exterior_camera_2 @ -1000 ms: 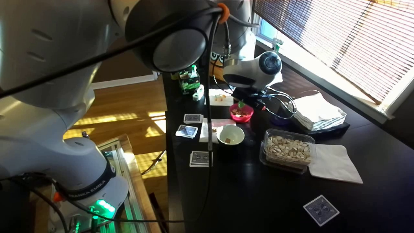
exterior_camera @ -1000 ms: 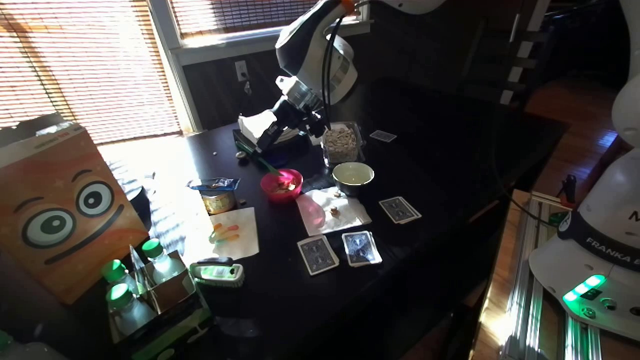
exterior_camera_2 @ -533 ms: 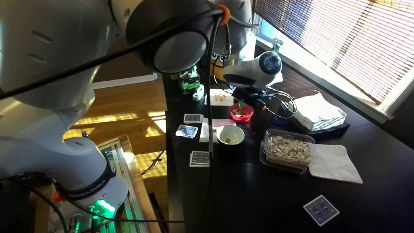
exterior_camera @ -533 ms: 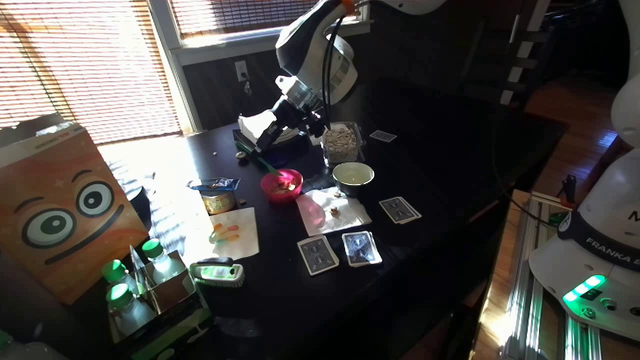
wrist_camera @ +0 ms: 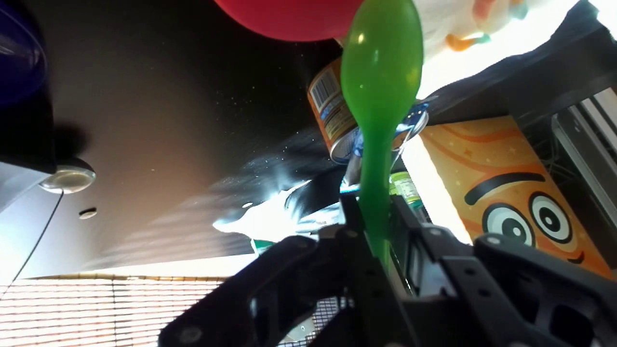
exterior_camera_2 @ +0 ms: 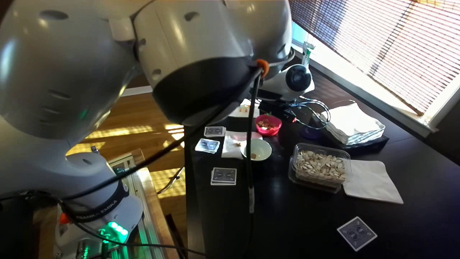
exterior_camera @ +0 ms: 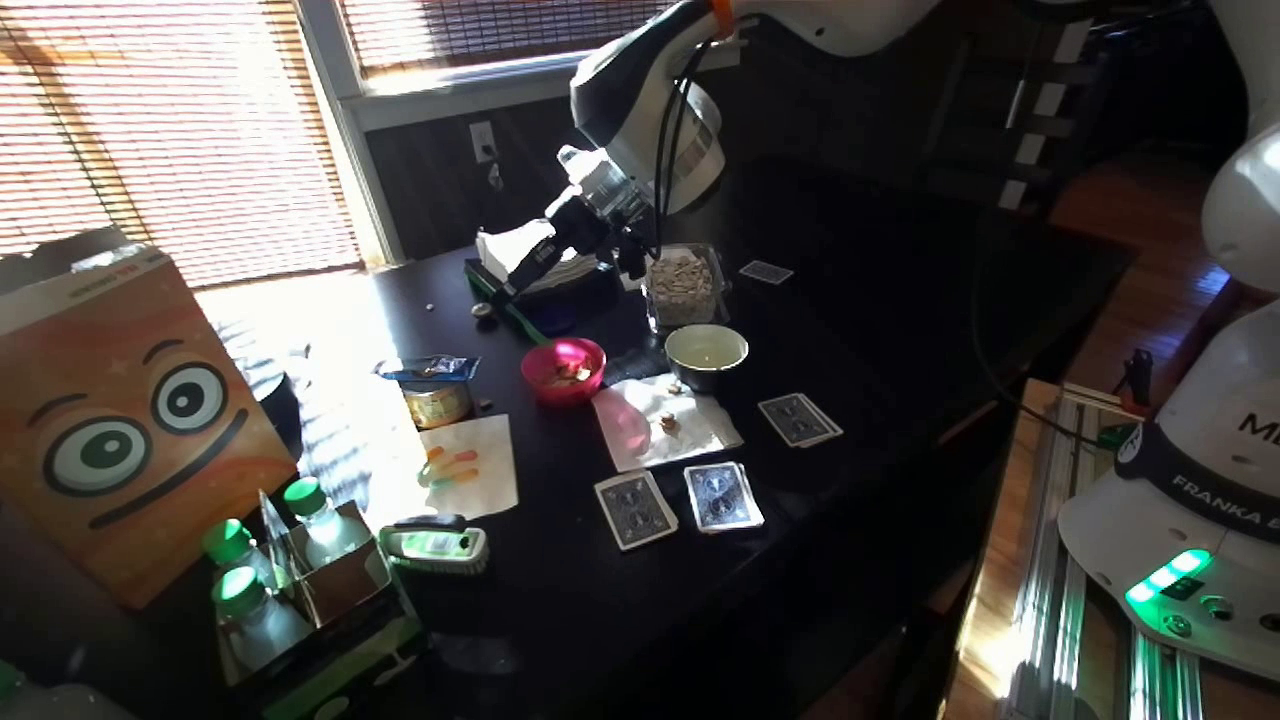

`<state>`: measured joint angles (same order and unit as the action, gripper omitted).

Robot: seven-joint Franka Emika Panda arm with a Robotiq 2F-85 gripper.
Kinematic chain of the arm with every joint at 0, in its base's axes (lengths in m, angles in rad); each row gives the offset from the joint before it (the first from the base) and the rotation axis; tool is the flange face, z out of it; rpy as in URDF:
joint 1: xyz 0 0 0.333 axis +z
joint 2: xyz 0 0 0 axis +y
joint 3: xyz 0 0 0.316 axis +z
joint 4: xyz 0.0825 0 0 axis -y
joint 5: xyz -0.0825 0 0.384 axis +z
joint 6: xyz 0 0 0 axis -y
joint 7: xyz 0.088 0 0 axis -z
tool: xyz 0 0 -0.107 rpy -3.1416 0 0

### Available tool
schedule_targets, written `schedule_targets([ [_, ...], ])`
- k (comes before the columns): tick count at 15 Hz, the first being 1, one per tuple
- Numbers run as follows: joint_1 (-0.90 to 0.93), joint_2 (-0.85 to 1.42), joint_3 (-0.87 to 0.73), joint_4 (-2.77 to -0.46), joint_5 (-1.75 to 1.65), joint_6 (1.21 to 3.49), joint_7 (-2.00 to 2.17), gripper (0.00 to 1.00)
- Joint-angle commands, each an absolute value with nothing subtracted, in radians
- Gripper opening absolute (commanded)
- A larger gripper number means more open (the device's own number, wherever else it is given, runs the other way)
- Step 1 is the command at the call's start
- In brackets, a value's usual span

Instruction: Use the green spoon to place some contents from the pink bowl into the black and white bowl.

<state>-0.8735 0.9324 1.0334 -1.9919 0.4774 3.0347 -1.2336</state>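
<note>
My gripper [exterior_camera: 512, 280] is shut on the green spoon's [exterior_camera: 528, 326] handle, tilted down toward the pink bowl [exterior_camera: 550, 388]. In the wrist view the spoon's head [wrist_camera: 383, 58] overlaps that bowl's edge [wrist_camera: 299, 29]; no pieces show on the side facing the camera. Whether it touches the bowl I cannot tell. Brown pieces lie inside the pink bowl [exterior_camera_2: 270, 133] in both exterior views. Beside it stands the black and white bowl [exterior_camera: 700, 350], pale inside and dark outside, with a brown square piece [exterior_camera_2: 253, 156] at its bottom. The arm hides most of the spoon in an exterior view.
A napkin [exterior_camera: 620, 440] with crumbs lies before the bowls. Around them are card piles [exterior_camera: 800, 420], a clear tub of seeds [exterior_camera_2: 320, 167], a napkin stack [exterior_camera_2: 354, 124] and a tin [exterior_camera: 437, 405]. Farther left stand a bottle carrier [exterior_camera: 340, 590] and an orange box [exterior_camera: 150, 400].
The spoon's head has drawn back from inside the pink bowl to about its rim, with my gripper shifting slightly back. The upper arm has swung lower. The bowls have not moved.
</note>
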Motion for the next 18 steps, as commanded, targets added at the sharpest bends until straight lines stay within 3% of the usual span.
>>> schedule_targets([
  [1, -0.929, 1.052, 1.082, -2.024, 0.3, 3.124, -1.231, 0.05],
  [18, -1.03, 1.269, 1.1, -2.075, -0.181, 3.157, -1.083, 0.05],
])
